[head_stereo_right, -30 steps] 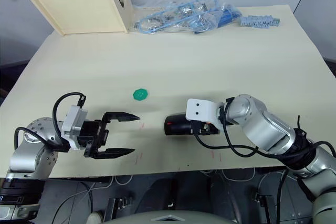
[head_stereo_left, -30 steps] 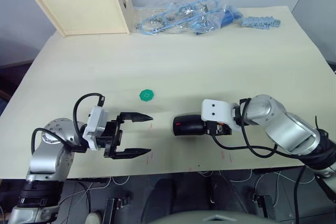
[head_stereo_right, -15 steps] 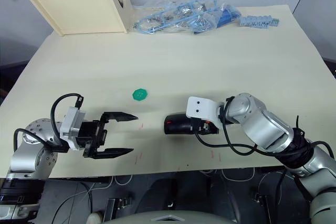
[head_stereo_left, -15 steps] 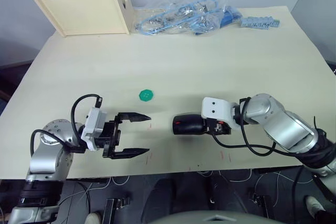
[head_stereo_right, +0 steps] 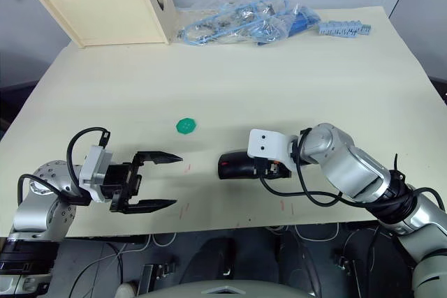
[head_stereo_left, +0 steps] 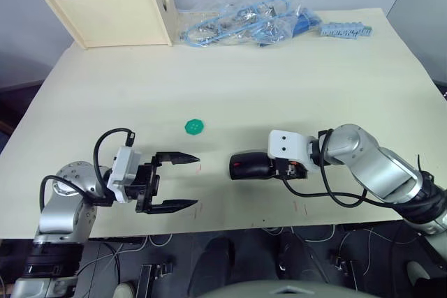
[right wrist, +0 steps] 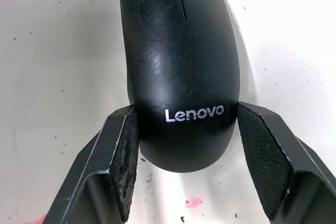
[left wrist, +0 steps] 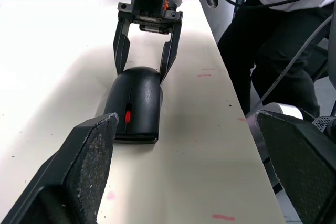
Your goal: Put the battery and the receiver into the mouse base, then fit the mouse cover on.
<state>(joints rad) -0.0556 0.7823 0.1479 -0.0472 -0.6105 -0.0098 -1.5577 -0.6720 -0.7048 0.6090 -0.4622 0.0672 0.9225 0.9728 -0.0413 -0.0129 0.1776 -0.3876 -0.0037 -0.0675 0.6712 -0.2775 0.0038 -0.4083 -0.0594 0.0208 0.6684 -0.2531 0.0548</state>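
The left tool has drifted a little toward the near edge of the worktop and slightly away from the mouse, its fingers spread as wide as before. The right tool and the mouse show no clear shift.

Head pair overhead; wrist cameras low, facing, sharing the mouse.
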